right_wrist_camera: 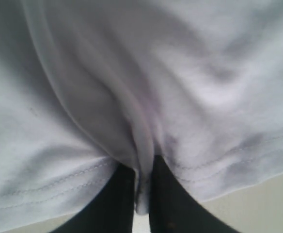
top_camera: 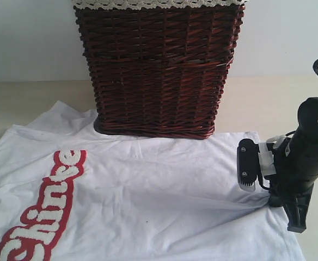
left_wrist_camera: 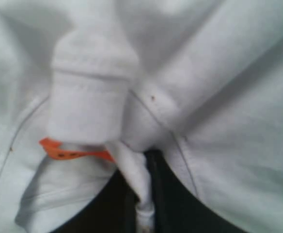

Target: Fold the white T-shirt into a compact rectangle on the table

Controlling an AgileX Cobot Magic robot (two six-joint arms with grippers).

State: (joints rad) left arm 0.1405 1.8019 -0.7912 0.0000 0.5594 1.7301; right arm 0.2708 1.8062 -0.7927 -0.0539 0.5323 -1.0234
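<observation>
White T-shirt (top_camera: 148, 201) spread on counter (top_camera: 268, 103); left pincer (left_wrist_camera: 149, 194) clamped on collar (left_wrist_camera: 90, 97) (orange tag (left_wrist_camera: 73, 151) beside), right pincer (right_wrist_camera: 142, 189) clamped on hem (right_wrist_camera: 219, 179) at 3 o'clock.

The white T-shirt (top_camera: 164, 179) is lying spread across the pale desk (top_camera: 257, 103), its red patch of fuzzy white letters (top_camera: 44, 212) facing up. Its orange collar tag (left_wrist_camera: 71, 151) is showing, and its stitched hem (right_wrist_camera: 49, 187) is bunching into a raised fold.

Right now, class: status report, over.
Left gripper shut on white T-shirt collar. Right gripper shut on its hem. Shirt spread unfolded on table. Wicker basket against its edge.
</observation>
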